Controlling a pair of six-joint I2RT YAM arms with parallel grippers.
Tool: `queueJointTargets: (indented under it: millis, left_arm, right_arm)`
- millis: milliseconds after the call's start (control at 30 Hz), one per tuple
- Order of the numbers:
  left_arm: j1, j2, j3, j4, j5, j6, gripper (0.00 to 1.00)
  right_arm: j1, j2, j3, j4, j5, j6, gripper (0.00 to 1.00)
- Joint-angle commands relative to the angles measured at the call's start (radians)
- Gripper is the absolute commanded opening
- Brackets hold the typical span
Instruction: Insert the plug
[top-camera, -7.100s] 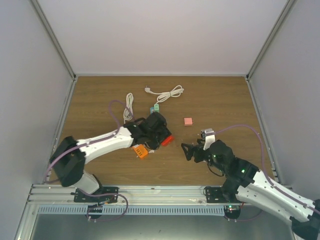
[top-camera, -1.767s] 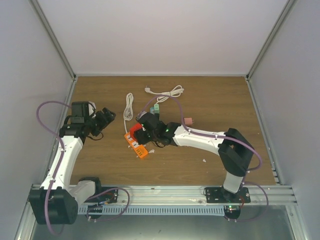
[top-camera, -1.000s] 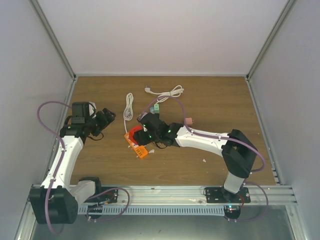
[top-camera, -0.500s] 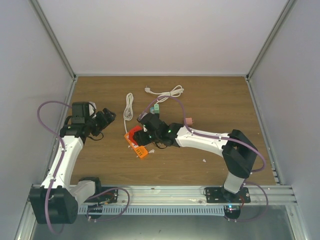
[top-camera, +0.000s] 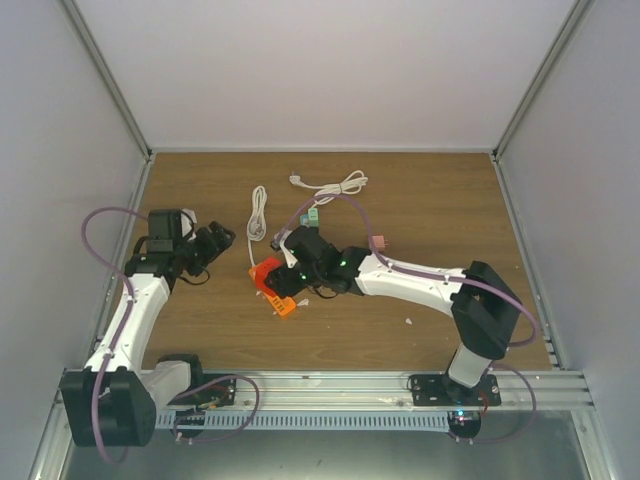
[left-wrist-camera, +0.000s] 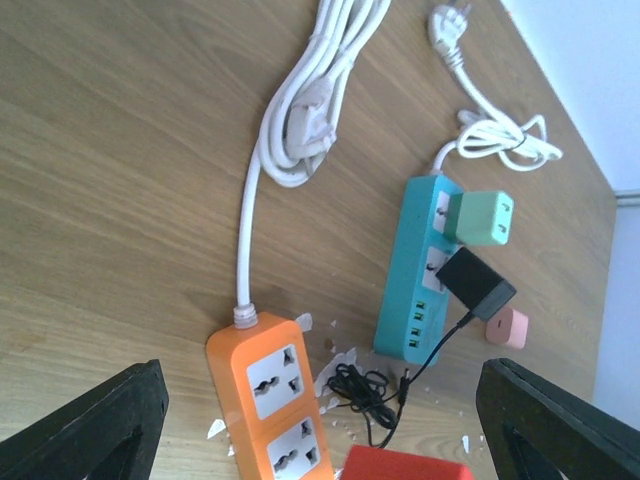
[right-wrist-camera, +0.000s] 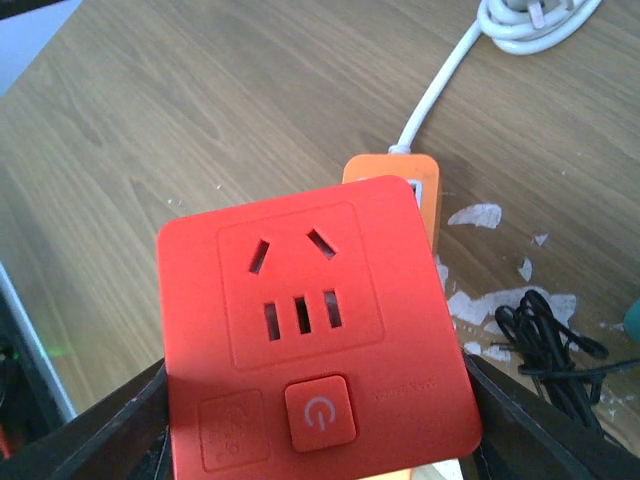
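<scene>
The plug (left-wrist-camera: 475, 283), a small black boxy adapter, rests against the teal power strip (left-wrist-camera: 420, 270) at one of its sockets. Its thin black wire trails down to a tangle (left-wrist-camera: 365, 390) on the table, and that wire tangle (right-wrist-camera: 545, 340) also shows in the right wrist view. My right gripper (right-wrist-camera: 320, 430) is shut on a red square socket block (right-wrist-camera: 310, 330), its face toward the camera, just above the orange power strip (right-wrist-camera: 415, 180). From above, the red block (top-camera: 266, 272) hangs over the orange strip (top-camera: 283, 304). My left gripper (left-wrist-camera: 325, 425) is open and holds nothing, left of the strips.
A green adapter (left-wrist-camera: 480, 217) sits in the teal strip and a pink adapter (left-wrist-camera: 503, 327) lies beside it. The orange strip's coiled white cord (left-wrist-camera: 310, 110) and a second white cord ending in a plug (left-wrist-camera: 495, 135) lie farther back. White paper scraps (right-wrist-camera: 480, 215) litter the wood.
My right gripper has closed on the red block and brought it over the orange strip. The left wrist has moved well to the left, now open.
</scene>
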Motion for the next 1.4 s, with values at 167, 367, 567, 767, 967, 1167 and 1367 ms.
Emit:
queueJointTargets:
  millis: [167,367,567,767,967,1167,1367]
  left_arm:
    - [0.006,0.045,-0.098,0.091,0.053,-0.013,0.86]
    - [0.006,-0.014,-0.146,0.109,0.059,-0.034,0.86]
    - [0.006,-0.032,-0.131,0.079,0.032,0.017,0.87]
    - [0.006,-0.010,-0.142,0.098,0.056,0.062,0.87]
    - [0.006,0.022,-0.142,0.114,0.091,0.095,0.87]
    - [0.006,0.008,-0.142,0.114,0.105,0.111,0.87]
    - [0.007,-0.022,-0.143,0.110,0.095,0.114,0.87]
  right_arm:
    - [-0.001,-0.208,-0.150,0.079,-0.193,-0.101,0.00]
    - [-0.004,-0.271,-0.203,0.083,-0.278,-0.126,0.01]
    - [-0.012,-0.239,-0.173,0.055,-0.242,-0.149,0.01]
    - [-0.029,-0.223,-0.189,0.158,-0.537,-0.186,0.00]
    - [-0.029,-0.223,-0.199,0.176,-0.708,-0.220,0.00]
    - [-0.029,-0.222,-0.201,0.168,-0.781,-0.260,0.00]
    - [-0.029,-0.211,-0.178,0.147,-0.742,-0.267,0.00]
